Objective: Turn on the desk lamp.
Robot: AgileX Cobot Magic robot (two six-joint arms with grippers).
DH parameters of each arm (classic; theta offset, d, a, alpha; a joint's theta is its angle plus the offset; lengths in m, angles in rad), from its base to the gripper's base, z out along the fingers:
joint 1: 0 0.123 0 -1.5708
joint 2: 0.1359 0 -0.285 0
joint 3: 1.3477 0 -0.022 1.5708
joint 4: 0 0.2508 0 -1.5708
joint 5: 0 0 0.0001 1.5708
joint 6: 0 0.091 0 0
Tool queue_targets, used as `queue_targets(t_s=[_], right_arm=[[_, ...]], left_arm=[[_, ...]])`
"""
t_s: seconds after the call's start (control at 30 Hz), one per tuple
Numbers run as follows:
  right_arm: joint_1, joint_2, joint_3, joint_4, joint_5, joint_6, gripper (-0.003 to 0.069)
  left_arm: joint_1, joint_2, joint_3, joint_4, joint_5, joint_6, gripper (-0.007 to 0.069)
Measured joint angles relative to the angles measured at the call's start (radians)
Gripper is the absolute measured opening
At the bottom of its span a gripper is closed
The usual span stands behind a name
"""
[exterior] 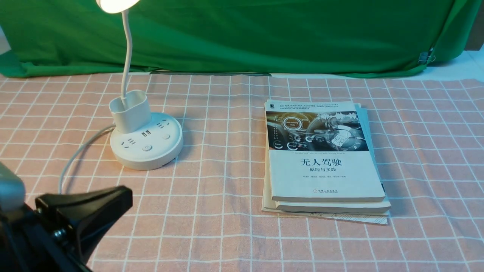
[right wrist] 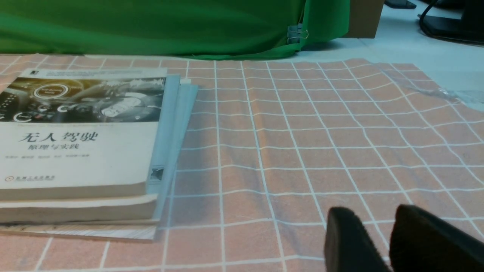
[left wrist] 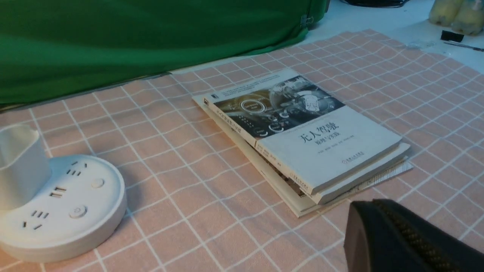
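Green cloth (exterior: 242, 37) backs the tabletop (exterior: 211, 234). Left end effector (left wrist: 372, 202): fingers together, cut off by the frame. Right end effector (right wrist: 368, 215): fingertips slightly apart. Desk lamp (exterior: 147, 143) stands left of books (exterior: 325, 173), head cropped, lit.

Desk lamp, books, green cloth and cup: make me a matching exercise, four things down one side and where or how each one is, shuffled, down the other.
Column one
1. Lamp head
2. Books
3. Green cloth
4. Cup

Column two
A. Hanging behind the checked tablecloth
B. Lit up
C. Standing on the round white base
D. Stacked, on the robot's right of the lamp base

Right pairs
1-B, 2-D, 3-A, 4-C
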Motion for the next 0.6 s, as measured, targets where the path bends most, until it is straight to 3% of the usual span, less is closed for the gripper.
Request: queue_targets(t_s=[0.13, 0.27, 0.37, 0.47, 0.6], right_arm=[[0.0, 0.0, 0.0, 0.0, 0.0, 0.0, 0.0241], [0.0, 0.0, 0.0, 0.0, 0.001, 0.0, 0.0241], [0.0, 0.0, 0.0, 0.0, 0.001, 0.0, 0.0241], [0.0, 0.0, 0.0, 0.0, 0.001, 0.0, 0.0241], [0.0, 0.0, 0.0, 0.0, 0.001, 0.0, 0.0241]], left_arm=[[0.008, -0.001, 0.028, 0.043, 0.025, -0.018, 0.0002], [0.046, -0.008, 0.035, 0.158, 0.169, -0.228, 0.0002], [0.075, -0.056, 0.055, 0.265, 0.202, -0.293, 0.0002], [0.176, -0.2, 0.098, 0.411, 0.198, -0.338, 0.0002], [0.304, -0.361, 0.15, 0.41, 0.181, -0.348, 0.0002]])
